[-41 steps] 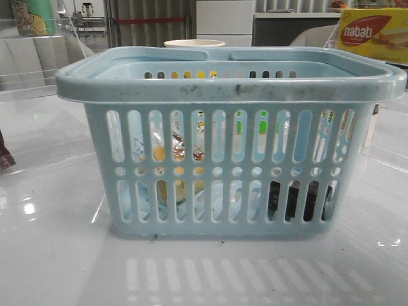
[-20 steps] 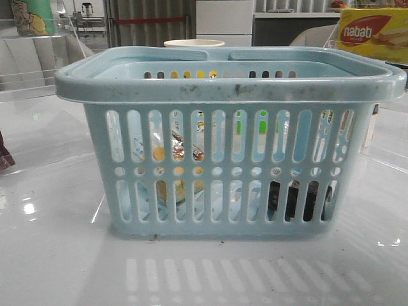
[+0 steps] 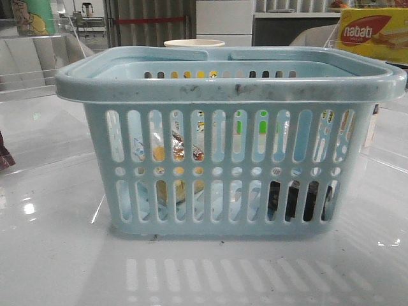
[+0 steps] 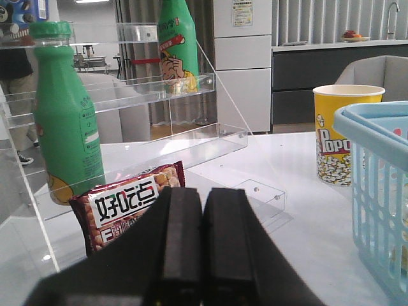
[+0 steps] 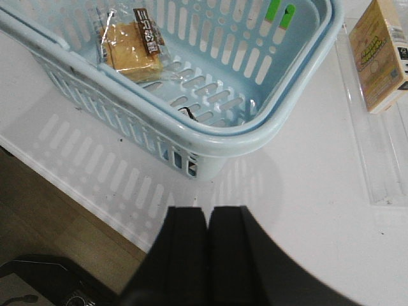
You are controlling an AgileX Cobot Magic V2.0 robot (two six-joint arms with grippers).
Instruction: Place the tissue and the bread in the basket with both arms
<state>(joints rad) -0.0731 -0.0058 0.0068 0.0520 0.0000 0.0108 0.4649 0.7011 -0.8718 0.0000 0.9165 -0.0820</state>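
The pale blue basket [image 3: 229, 95] stands in the middle of the front view; it also shows in the right wrist view [image 5: 255, 127] and at the edge of the left wrist view [image 4: 382, 191]. The bread [image 5: 131, 48], golden in clear wrap, lies inside it, seen through the slots in the front view [image 3: 178, 153]. The dark tissue pack [image 3: 296, 199] lies low inside at the right; in the right wrist view only a dark sliver [image 5: 188, 113] shows behind the rim. My left gripper [image 4: 203, 207] is shut and empty, beside the basket. My right gripper [image 5: 209, 220] is shut and empty, above the table outside the basket.
A yellow popcorn cup [image 4: 344, 131] stands behind the basket. A clear acrylic shelf [image 4: 159, 137] holds green bottles [image 4: 64, 115]; a red snack bag [image 4: 124, 201] leans by it. A yellow box [image 5: 379, 51] lies to the right, a nabati box [image 3: 373, 32] further back. The table edge [image 5: 76, 191] is close.
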